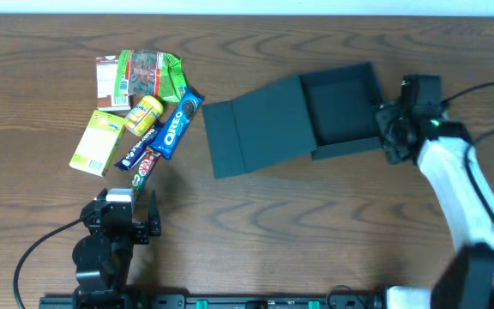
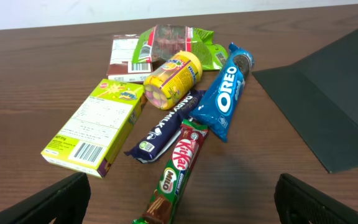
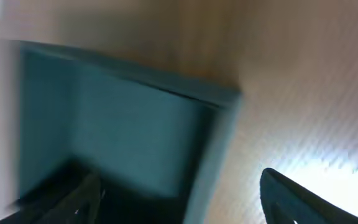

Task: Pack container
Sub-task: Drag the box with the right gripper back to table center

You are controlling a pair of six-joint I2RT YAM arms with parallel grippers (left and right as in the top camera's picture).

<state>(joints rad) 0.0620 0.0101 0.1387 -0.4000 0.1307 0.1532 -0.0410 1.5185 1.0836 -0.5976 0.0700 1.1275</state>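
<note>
Container point(image 1: 341, 103) sits on the table point(image 1: 333, 240) toward my right side, open, with its lid point(image 1: 256, 124) folded out flat to the left. From the overhead view the inside looks bare, so I judge the packing has not started. My right gripper point(image 1: 394, 130) is at the container's right edge. In the right wrist view, which is blurred, its fingers are spread wide with what looks like a container wall between them; I cannot tell whether either finger touches it. The snacks lie in a heap just to the left of the lid: an Oreo pack point(image 2: 225, 93), a KitKat bar point(image 2: 188, 146), a purple chocolate bar point(image 2: 166, 121), a yellow jar point(image 2: 173, 78), a green box point(image 2: 98, 127) and a green bag point(image 2: 179, 40) at the back. My left gripper point(image 1: 129, 208) hangs just in front of that heap, spread and holding nothing, so the left arm is plainly the nearer one for a pick. The KitKat bar is the closest piece and its long axis runs almost straight away from the left gripper, leaning a little right. I would therefore close across its narrow width, then carry it right, over the lid, into the container. The purple chocolate bar touches it alongside, which could get dragged.
</note>
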